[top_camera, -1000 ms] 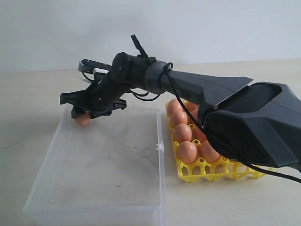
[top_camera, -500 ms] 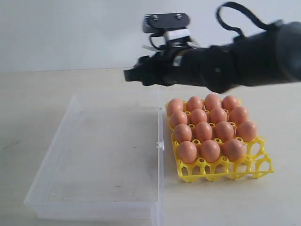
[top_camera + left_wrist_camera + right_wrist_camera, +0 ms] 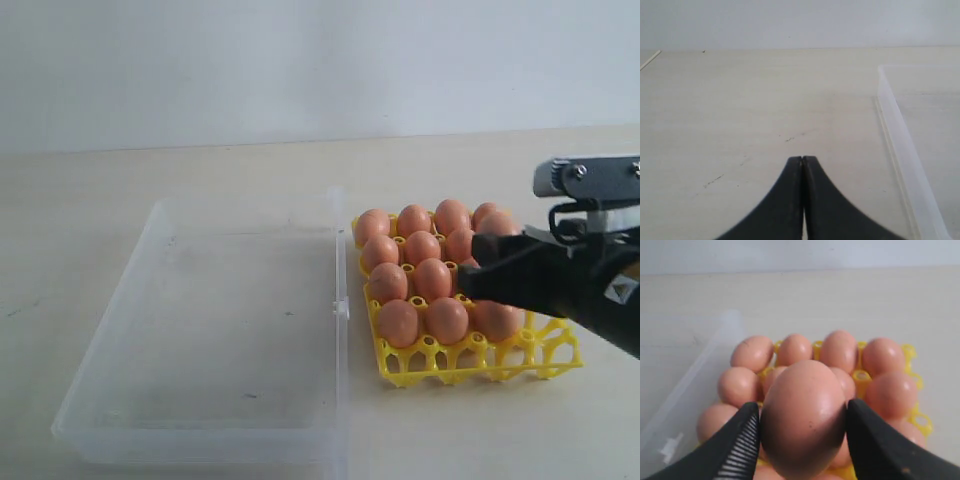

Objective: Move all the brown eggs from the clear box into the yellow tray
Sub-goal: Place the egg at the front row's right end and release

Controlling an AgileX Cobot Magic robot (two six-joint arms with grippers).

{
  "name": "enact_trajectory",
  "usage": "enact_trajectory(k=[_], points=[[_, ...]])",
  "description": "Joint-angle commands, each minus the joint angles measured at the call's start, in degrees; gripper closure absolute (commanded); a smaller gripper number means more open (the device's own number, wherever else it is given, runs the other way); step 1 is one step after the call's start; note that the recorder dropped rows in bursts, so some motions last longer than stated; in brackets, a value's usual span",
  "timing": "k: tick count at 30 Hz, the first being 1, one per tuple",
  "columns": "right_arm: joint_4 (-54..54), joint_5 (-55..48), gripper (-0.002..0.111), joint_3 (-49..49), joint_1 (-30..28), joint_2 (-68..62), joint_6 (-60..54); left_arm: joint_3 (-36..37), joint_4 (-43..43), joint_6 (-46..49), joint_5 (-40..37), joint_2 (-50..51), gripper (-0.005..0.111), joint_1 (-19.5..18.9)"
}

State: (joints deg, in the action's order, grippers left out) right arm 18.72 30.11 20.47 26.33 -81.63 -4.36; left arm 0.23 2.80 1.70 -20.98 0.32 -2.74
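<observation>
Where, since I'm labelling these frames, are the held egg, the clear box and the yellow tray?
held egg (image 3: pixel 802 420), right wrist view, middle of its shell.
clear box (image 3: pixel 220 330), exterior view, bare floor.
yellow tray (image 3: pixel 398 365), exterior view, near corner of its lattice.

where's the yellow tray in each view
Exterior view: the yellow tray sits right of centre, holding brown eggs, beside the clear box.
Left wrist view: not in it; the clear box's wall shows.
Right wrist view: the yellow tray lies behind the brown egg gripped by the right claw.
Shared landmark: the clear box, in all three views.
</observation>
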Motion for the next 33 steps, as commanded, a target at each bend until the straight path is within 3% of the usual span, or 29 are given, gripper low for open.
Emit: enact_trajectory(k=[1, 9, 21, 33], points=[[6.2, 4.1, 0.108, -5.2, -0.5, 0.7, -1.8, -0.2, 0.3, 0.0, 0.7, -0.3, 0.107, 0.5], [13.5, 7.3, 0.108, -8.2, -1.2, 0.3, -4.1, -0.2, 0.3, 0.0, 0.7, -0.3, 0.107, 0.5], [4.9, 7.5, 0.108, -6.1, -4.3, -5.9, 3.2, -0.2, 0.3, 0.0, 0.7, -0.3, 0.107, 0.5], [7.3, 6.9, 0.108, -3.3, -4.3, -9.5, 1.7, -0.2, 0.3, 0.0, 0.7, -0.3, 0.107, 0.5]])
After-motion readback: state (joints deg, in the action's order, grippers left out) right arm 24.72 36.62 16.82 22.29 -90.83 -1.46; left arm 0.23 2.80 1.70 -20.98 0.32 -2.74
